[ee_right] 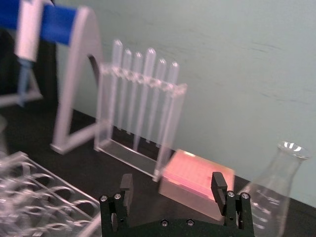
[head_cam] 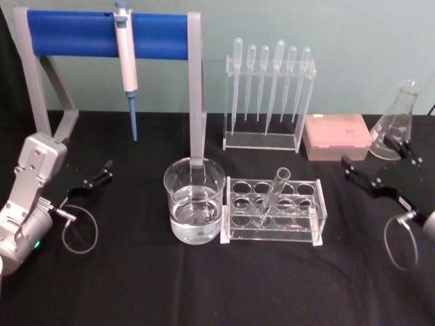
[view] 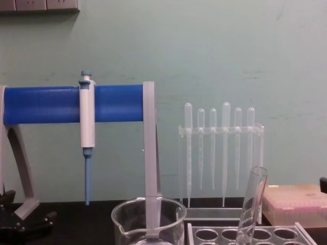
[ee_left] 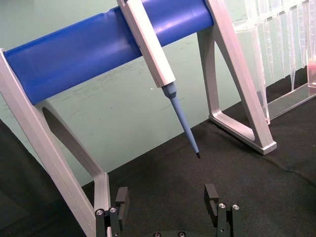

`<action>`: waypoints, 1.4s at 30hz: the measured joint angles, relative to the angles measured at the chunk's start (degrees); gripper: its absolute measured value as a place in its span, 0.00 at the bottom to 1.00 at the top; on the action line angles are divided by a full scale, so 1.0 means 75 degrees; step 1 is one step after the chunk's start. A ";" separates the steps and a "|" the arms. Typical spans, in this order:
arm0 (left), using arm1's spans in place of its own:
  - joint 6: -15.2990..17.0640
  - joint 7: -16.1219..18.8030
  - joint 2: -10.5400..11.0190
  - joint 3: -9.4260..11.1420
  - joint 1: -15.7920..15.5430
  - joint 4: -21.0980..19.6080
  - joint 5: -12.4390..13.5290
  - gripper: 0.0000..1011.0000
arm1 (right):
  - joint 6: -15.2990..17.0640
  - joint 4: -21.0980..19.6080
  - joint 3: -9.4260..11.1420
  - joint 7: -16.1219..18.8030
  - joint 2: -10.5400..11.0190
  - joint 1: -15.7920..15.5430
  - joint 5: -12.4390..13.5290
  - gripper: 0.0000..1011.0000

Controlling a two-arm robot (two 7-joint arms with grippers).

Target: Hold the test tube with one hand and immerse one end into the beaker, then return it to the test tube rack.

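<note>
Test tube (head_cam: 277, 187) leaning tilted in clear rack (head_cam: 272, 234), mid-table, just right of water-filled beaker (head_cam: 194, 204). Blue pipette stand (head_cam: 95, 34) far left, dropper holder (head_cam: 268, 102) and pink tip box (head_cam: 336, 136) behind, flask (head_cam: 397, 122) far right. Left gripper (ee_left: 168, 197) and right gripper (ee_right: 173, 185) spread wide, holding nothing, well apart at either side. Bare black cloth (head_cam: 204, 292) along near edge.

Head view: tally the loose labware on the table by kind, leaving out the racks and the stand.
Test tube: 1
Beaker: 1
Conical flask: 1
Bulb pipettes: 6
Micropipette: 1
Pink tip box: 1
Total: 11
</note>
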 joint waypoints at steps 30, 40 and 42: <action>0.0000 0.0000 0.0000 0.0000 0.0000 0.0000 0.0000 0.99 | 0.0566 -0.1134 -0.0260 0.2512 -0.0172 -0.0581 0.0940 0.99; 0.0000 0.0000 0.0000 0.0000 0.0000 0.0000 0.0000 0.99 | 0.0688 -0.0676 -0.0467 0.2707 -0.0632 -0.0108 0.0586 0.99; 0.0000 0.0000 0.0000 0.0000 0.0000 0.0000 0.0000 0.99 | 0.0692 -0.0591 -0.0492 0.2736 -0.0720 -0.0036 0.0512 0.99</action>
